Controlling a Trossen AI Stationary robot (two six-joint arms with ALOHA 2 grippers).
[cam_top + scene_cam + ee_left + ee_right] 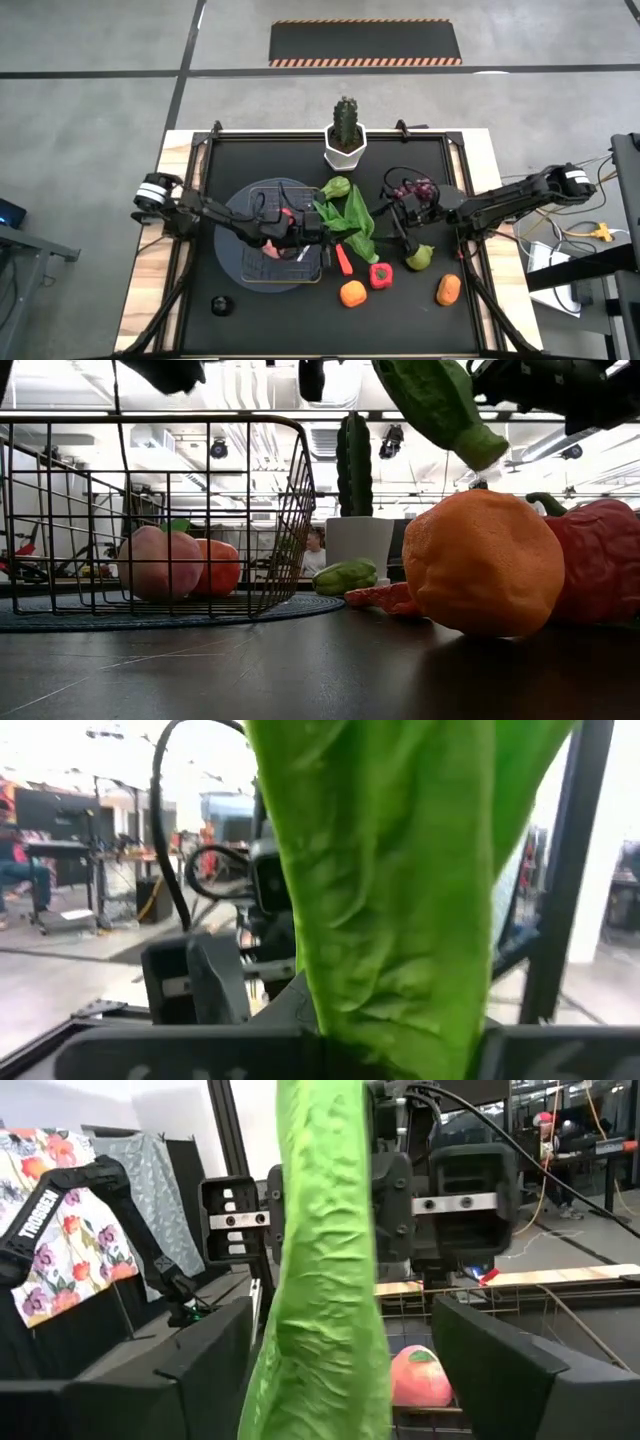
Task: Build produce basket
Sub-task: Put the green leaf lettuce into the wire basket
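Evidently mid-handover: the left gripper (318, 232), over the basket (240, 262) rim, pinches the leafy stalk (352, 215) by one end, while the right gripper (392, 214) brackets its other end with fingers spread, likely having released it for basket loading.

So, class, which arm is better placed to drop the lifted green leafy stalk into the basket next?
Left. The left gripper appears clamped on the leafy stalk and sits at the edge of the basket. The right gripper is open and farther from the basket.
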